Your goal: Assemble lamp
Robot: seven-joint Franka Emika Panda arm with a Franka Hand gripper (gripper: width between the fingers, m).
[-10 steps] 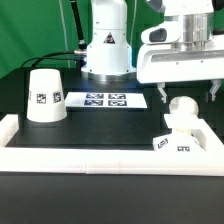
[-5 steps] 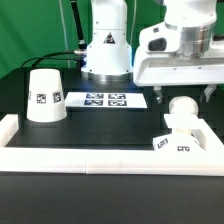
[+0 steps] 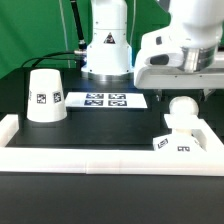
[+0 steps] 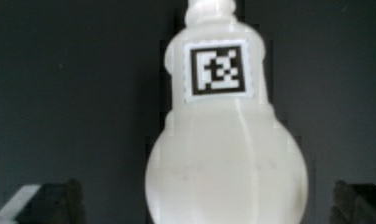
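The white ball-shaped bulb (image 3: 182, 108) lies on the table behind the low square base (image 3: 190, 137) at the exterior view's right, near the front rim. My gripper (image 3: 186, 92) hangs just above it, open, with one finger on each side of the bulb and not touching it. In the wrist view the bulb (image 4: 226, 150) with its square tag fills the middle, and the dark fingertips (image 4: 43, 205) show well apart from it on both sides. The tapered shade (image 3: 45, 95) stands mouth down at the exterior view's left, tag facing the camera.
The marker board (image 3: 105, 100) lies flat between the shade and the bulb. The arm's white pedestal (image 3: 107, 45) stands behind it with cables beside it. A raised white rim (image 3: 100, 160) borders the black table at the front and sides.
The hand has shifted a little toward the exterior view's left and turned clearly above the bulb. Bulb, base and shade have not moved.
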